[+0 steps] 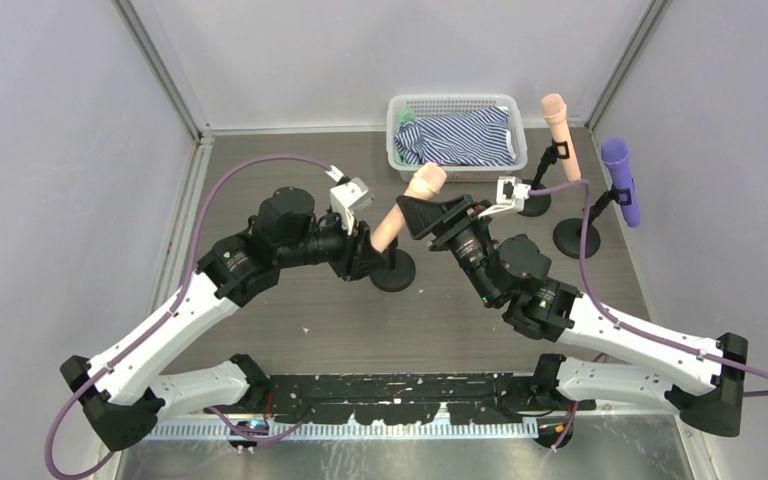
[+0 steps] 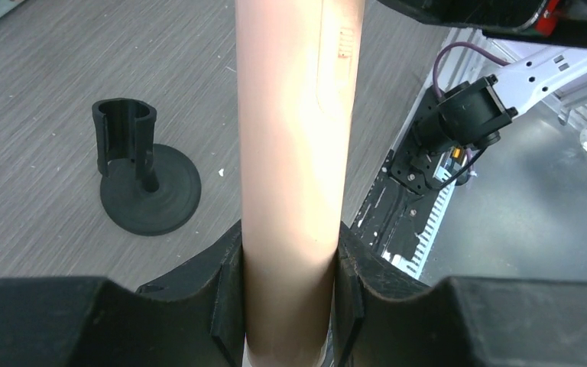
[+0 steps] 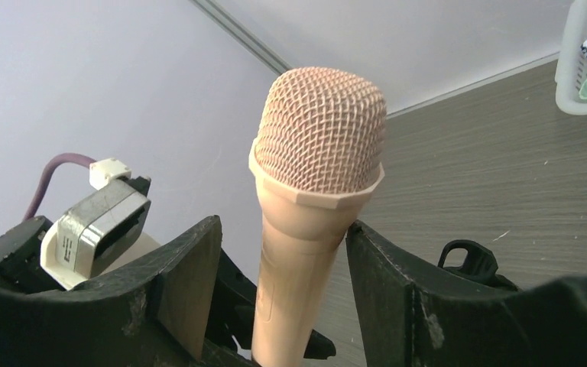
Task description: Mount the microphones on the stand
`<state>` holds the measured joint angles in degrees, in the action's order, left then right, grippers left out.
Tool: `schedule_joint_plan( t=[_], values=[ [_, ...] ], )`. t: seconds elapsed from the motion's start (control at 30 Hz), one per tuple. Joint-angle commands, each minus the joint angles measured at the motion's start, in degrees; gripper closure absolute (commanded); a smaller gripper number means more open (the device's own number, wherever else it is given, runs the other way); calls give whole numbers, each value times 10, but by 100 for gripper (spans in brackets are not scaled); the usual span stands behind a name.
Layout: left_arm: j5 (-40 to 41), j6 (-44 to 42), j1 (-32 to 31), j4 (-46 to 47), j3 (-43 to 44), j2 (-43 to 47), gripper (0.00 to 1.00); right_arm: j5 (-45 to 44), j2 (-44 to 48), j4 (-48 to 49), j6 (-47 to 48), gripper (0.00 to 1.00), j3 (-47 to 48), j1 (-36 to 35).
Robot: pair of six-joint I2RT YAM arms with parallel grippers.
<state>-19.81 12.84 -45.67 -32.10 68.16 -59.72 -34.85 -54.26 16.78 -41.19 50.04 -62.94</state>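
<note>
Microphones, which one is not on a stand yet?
The peach-pink microphone between the left fingers; the other peach one and the purple one sit clipped in stands.

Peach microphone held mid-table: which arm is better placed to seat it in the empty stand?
Probably the right. The left gripper is shut on the microphone handle, the part that has to go into the stand; the right gripper is open around the neck.

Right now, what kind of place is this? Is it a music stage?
Probably a robot test booth, not a stage: plain walls box in a table, two robot arms are bolted to its near edge, and the left hand holds a peach microphone near an empty stand.
</note>
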Motion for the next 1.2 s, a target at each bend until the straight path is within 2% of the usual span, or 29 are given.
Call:
schedule_joint_plan(
  t=[0.0, 0.3, 0.6, 0.67, 0.8, 0.87, 0.9, 0.97, 1.03, 1.1, 1.17],
  values=[
    [8, -20, -5, 0, 18, 2, 100, 51, 3, -19, -73, 35, 27, 33],
    [8, -30, -6, -8, 16, 2, 100, 144, -30, -31, -111, 37, 52, 71],
    [14, -34, -6, -7, 12, 4, 100, 190, -56, -39, -124, 40, 57, 78],
    [15, -35, -6, -6, 10, 5, 100, 190, -59, -36, -124, 46, 54, 79],
    [22, -34, -6, -3, -1, 11, 99, 170, -49, -8, -115, 68, 36, 83],
    [31, -28, -6, 4, -11, 18, 90, 151, -36, 18, -104, 82, 16, 83],
    [37, -23, -6, 10, -19, 23, 82, 138, -28, 30, -100, 87, 5, 83],
    [57, -6, -6, 27, -37, 36, 57, 116, -9, 49, -87, 96, -16, 83],
    [87, 21, -6, 61, -71, 54, 34, 85, 18, 52, -66, 99, -36, 83],
    [133, 59, -6, 91, -100, 68, 24, 53, 52, 49, -39, 99, -58, 83],
    [210, 112, -6, 106, -123, 80, 20, 22, 90, 24, -4, 99, -73, 83]
  ],
)
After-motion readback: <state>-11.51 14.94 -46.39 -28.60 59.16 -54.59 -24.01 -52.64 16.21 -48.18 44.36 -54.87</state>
